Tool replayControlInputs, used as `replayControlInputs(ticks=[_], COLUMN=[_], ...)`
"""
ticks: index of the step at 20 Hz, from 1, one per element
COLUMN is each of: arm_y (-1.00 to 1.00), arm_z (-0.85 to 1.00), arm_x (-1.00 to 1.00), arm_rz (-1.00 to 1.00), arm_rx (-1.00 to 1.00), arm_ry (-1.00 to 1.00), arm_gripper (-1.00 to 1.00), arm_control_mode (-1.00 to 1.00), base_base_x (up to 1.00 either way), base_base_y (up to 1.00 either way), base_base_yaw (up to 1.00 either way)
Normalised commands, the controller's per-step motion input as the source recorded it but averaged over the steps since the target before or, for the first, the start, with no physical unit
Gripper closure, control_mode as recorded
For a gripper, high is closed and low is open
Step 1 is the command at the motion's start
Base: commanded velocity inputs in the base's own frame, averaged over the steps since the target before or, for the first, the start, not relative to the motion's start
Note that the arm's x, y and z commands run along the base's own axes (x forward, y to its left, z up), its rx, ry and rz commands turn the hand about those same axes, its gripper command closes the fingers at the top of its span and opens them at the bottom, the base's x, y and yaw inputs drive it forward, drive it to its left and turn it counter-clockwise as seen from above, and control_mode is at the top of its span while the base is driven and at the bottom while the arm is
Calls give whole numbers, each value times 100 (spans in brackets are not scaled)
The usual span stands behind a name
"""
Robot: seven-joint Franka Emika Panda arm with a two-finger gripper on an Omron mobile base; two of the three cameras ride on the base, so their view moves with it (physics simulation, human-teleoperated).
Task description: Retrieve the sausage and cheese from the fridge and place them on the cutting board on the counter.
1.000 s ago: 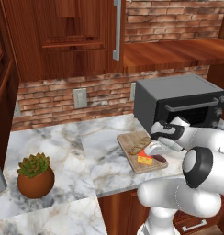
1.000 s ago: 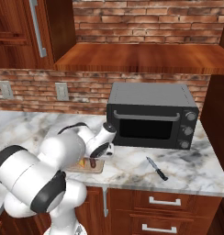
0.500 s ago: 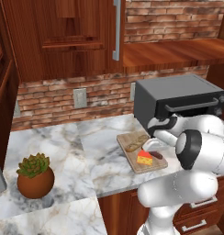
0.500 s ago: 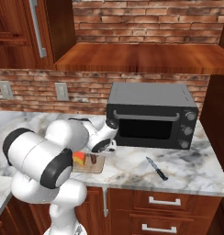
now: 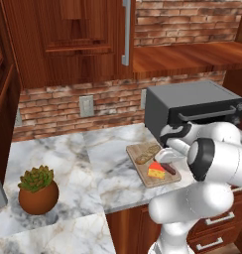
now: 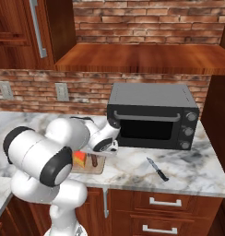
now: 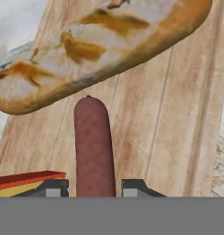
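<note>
Step in hand: the release. The sausage [image 7: 94,147] lies flat on the cutting board [image 7: 178,114] and the cheese [image 5: 156,170] sits on the board beside it, so by my reading the task is all but done.
Tool: the tool [image 7: 94,189] hangs low over the near end of the sausage, its two dark finger tips [image 7: 52,188] standing either side of it. A thin sliver of board seems to show between each tip and the sausage, so the jaws look just parted, but whether they have let go I cannot tell.
Next move: it calls for a little more opening, then a straight lift off the board. Any sideways drag could roll the sausage or nudge the cheese.
Hand view gives: the close detail, with the red-edged corner of the cheese just beside one finger tip, and the far tip of the sausage close under the speckled bread loaf [image 7: 104,50], which lies across the board beyond it.
Left base view gives: the whole board on the marble table [image 5: 78,158], with loaf, cheese and sausage side by side, a potted succulent [image 5: 37,191] well apart, and the toaster oven [image 5: 192,109] behind.
Right base view gives: a black-handled knife [image 6: 156,169] on the table on the far side of the arm, in front of the oven; here the arm hides most of the board.
</note>
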Motion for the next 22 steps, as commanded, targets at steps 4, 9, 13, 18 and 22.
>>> replayControlInputs(ticks=[4, 9, 13, 18, 22], arm_y=[-11, -5, -3, 0, 0], arm_z=[20, 27, 37, 25, 19], arm_x=[-20, -19, -38, -61, -67], arm_rz=[0, 0, 0, -12, -15], arm_rx=[3, 3, 1, 0, -4], arm_ry=[0, 0, 0, -7, -22], arm_gripper=[-100, -100, -100, -100, -100], arm_control_mode=[-100, -100, -100, -100, -100], base_base_x=[0, 0, 0, 0, 0], base_base_y=[0, 0, 0, 0, 0], base_base_yaw=[0, 0, 0, 0, 0])
